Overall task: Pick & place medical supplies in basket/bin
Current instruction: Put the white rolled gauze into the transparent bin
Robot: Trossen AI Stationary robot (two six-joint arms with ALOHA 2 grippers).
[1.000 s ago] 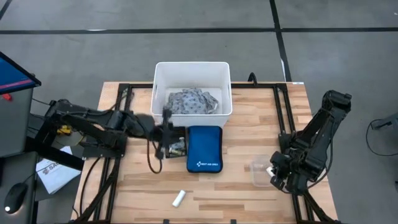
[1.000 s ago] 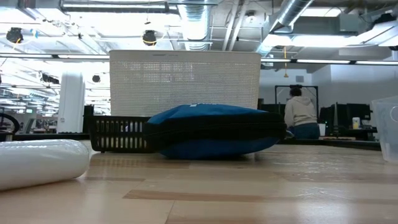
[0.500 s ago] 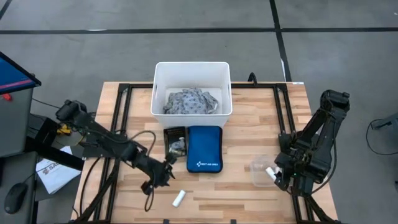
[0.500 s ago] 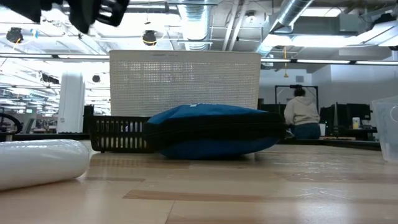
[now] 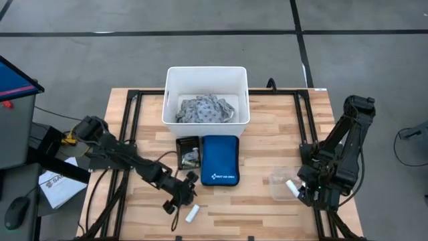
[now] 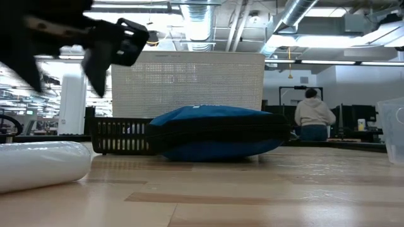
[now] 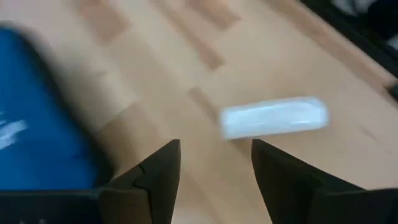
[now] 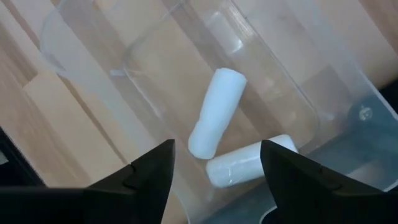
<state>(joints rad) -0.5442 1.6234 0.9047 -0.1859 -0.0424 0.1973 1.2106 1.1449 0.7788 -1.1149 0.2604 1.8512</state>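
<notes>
Open workshop hall — bright overhead lighting.
Grey floor (image 5: 100, 60) crossed by dark lines; exposed ceiling ducts (image 6: 297, 19); a seated person (image 6: 314, 113) at far right desks.

Even, bright overhead light fills the high view, with soft, short shadows on the wooden surface (image 5: 267, 144). In the low view, ceiling strip lights (image 6: 328, 62) glare white, the left tool (image 6: 95, 47) is smeared by motion blur, and the near white roll (image 6: 41, 162) is out of focus. The left wrist view is blurred throughout; the clear container (image 8: 186, 81) shows pale reflections.
</notes>
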